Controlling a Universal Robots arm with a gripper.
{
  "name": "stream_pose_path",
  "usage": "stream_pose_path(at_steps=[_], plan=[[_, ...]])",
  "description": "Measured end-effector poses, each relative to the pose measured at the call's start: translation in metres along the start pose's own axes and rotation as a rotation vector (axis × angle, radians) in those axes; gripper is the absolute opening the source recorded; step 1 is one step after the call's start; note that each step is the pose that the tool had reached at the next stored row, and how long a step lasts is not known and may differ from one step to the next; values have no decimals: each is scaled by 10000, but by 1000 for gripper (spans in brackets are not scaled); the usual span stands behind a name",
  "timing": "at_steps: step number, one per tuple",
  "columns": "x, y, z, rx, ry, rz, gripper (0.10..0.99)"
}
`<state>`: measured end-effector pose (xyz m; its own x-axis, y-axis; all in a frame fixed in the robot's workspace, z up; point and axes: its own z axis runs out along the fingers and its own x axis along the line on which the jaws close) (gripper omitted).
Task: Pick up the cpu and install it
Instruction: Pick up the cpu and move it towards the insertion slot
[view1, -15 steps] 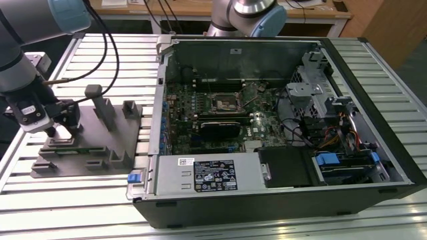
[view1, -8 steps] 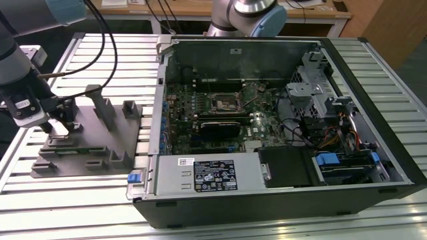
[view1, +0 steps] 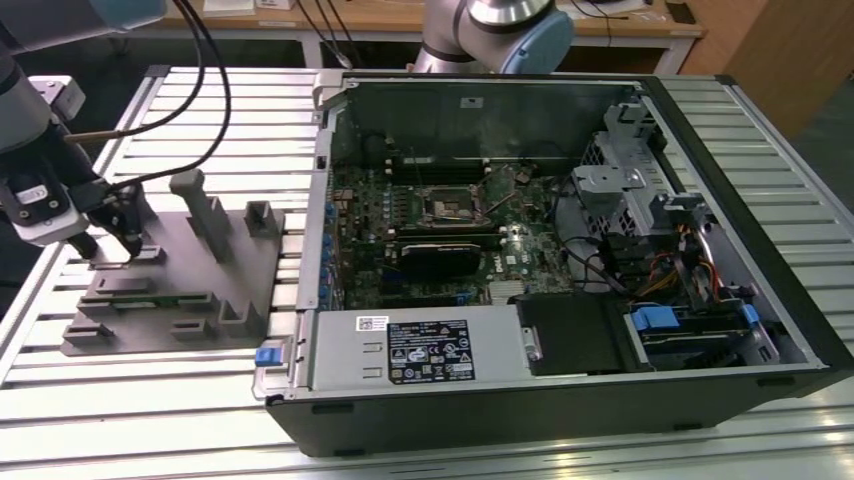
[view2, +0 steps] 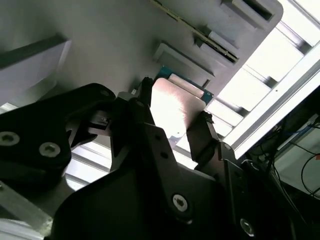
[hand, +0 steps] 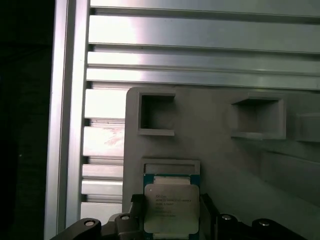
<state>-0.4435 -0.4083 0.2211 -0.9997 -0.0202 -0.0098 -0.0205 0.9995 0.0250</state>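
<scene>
- The gripper (view1: 111, 245) hangs low over the far corner of the grey moulded tray (view1: 187, 280), at the exterior view's left, well apart from the open computer case (view1: 534, 425).
- In the first wrist view, the cpu (hand: 171, 209) lies flat with its pale metal top up. Its green rim is just above a small raised pocket on the tray (hand: 215, 150).
- The gripper (hand: 171, 214) is closed on the cpu. Its two black fingers (hand: 136, 214) sit against opposite edges of the chip, one on each side, with no gap showing.
- The second wrist view shows the same hold from the side. The cpu (view2: 172, 105) sits between the dark fingertips of the gripper (view2: 174, 109), with the tray (view2: 100, 45) just beyond it.
- The chip is raised a little clear of the tray's surface.
- Two square recesses (hand: 156, 114) are cut into the tray beyond the cpu, near the tray's edge.
- The tray rests on a slatted aluminium table (view1: 200, 100), whose ribs also run across the first wrist view (hand: 200, 35).
- Inside the case the motherboard (view1: 387, 215) lies exposed, and a square socket (view1: 451, 205) sits near its middle — far from the gripper.
</scene>
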Motion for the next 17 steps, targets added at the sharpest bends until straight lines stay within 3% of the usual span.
stream_pose_path(at_steps=[13,17], plan=[[-1,5,-196,-10,1,2,533],[-2,8,-303,-9,2,3,533]])
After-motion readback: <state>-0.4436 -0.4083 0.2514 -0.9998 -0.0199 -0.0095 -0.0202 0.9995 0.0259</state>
